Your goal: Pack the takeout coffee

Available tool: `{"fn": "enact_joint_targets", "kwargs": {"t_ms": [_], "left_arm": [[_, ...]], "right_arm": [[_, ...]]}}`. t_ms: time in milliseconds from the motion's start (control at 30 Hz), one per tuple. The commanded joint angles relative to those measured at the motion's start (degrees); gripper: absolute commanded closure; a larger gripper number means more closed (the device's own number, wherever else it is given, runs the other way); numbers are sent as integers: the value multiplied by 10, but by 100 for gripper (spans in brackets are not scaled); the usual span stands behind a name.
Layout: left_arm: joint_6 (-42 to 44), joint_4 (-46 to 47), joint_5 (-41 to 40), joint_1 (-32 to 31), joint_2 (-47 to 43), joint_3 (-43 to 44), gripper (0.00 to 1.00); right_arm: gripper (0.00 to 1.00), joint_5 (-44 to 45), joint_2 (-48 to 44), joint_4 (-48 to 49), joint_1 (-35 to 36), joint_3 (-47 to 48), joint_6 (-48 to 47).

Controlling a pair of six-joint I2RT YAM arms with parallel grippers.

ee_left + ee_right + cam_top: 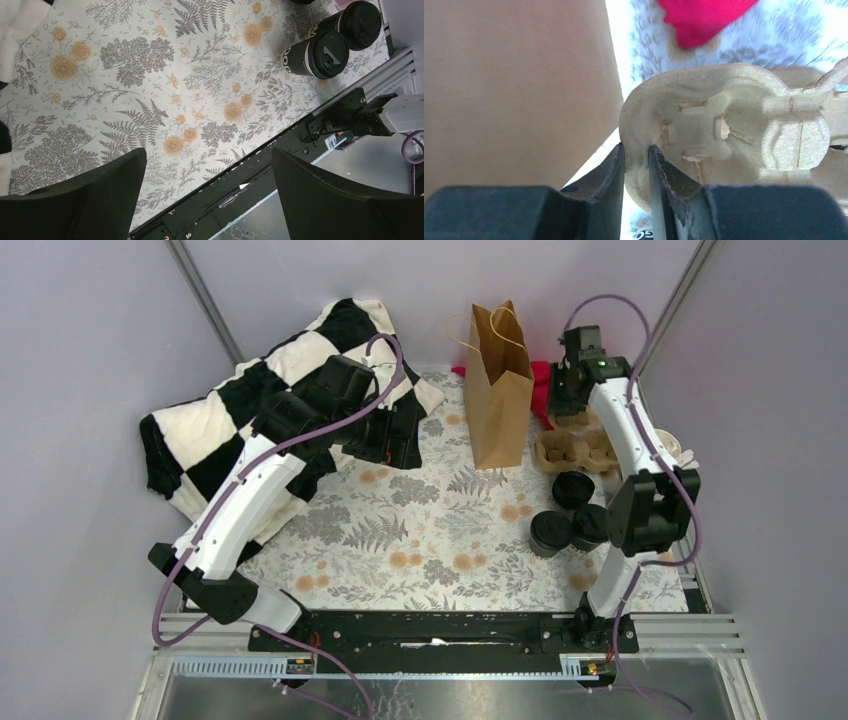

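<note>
Just right of the brown paper bag (499, 390), three black, round-lidded coffee cups (551, 533) cluster; right gripper (636, 150) pinches the pulp cup carrier (724, 115) by its rim; left gripper (207, 155) spread wide.

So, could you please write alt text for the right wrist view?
The right claw pinches the rim of a beige moulded-pulp cup carrier. A brown paper bag fills the left side, and a red object lies beyond.

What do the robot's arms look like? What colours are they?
The left arm and right arm have white shells with black joints. A purple cable loops along each one. The left gripper and right gripper have chunky black fingers.
</note>
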Motion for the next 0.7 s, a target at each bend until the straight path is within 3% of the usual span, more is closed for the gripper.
{"fn": "enact_joint_targets", "kwargs": {"t_ms": [0, 100, 333, 533, 667], "left_arm": [[-5, 8, -10, 3, -11, 7, 1], [-19, 8, -14, 3, -9, 24, 1], [-77, 53, -20, 4, 1, 68, 1], [-136, 65, -37, 25, 3, 156, 1], [-181, 76, -36, 54, -18, 180, 1]], "right_arm": [[84, -16, -89, 41, 4, 56, 9], [84, -68, -157, 94, 4, 38, 23], [81, -291, -267, 167, 31, 39, 62], [80, -403, -265, 161, 128, 95, 82], [80, -421, -243, 141, 213, 100, 67]]}}
